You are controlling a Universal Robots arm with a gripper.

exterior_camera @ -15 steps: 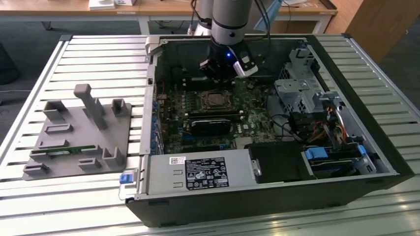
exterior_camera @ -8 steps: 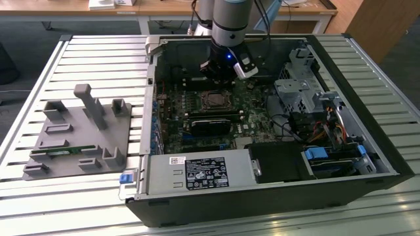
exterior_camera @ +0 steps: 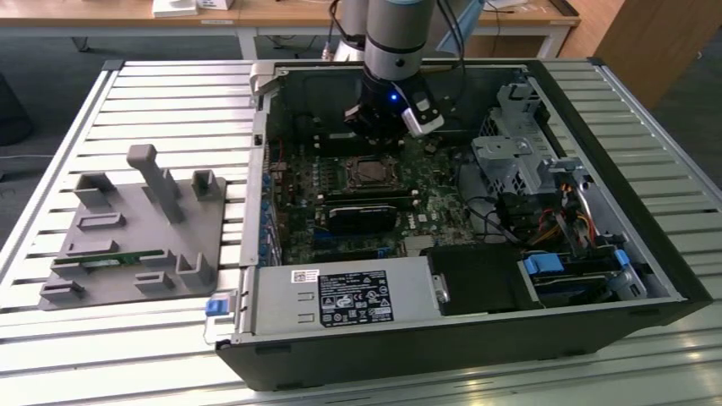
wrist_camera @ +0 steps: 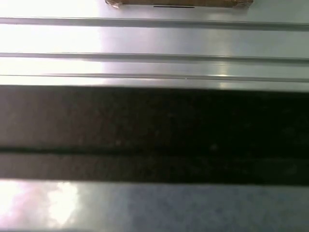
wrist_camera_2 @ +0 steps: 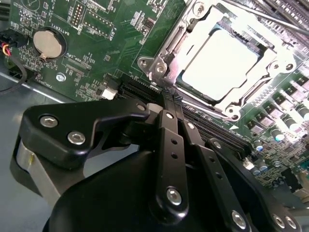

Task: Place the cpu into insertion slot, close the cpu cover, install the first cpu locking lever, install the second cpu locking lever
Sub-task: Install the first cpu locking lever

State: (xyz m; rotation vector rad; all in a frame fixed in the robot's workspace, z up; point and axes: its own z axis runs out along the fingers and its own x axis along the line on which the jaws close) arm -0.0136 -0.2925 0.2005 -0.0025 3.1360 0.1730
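The tool [wrist_camera_2: 170,96], fingers pressed together and holding nothing, hangs just beside the insertion slot [wrist_camera_2: 227,63], where the cpu [wrist_camera_2: 219,60] sits under the lowered cpu cover [wrist_camera_2: 181,36]; a skewed push risks slipping onto the motherboard [wrist_camera_2: 111,29].

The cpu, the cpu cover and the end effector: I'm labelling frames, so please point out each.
cpu [wrist_camera_2: 219,63], second wrist view, its bright metal top.
cpu cover [wrist_camera_2: 166,50], second wrist view, frame's side bar.
end effector [wrist_camera_2: 169,94], second wrist view, at the fingertips.
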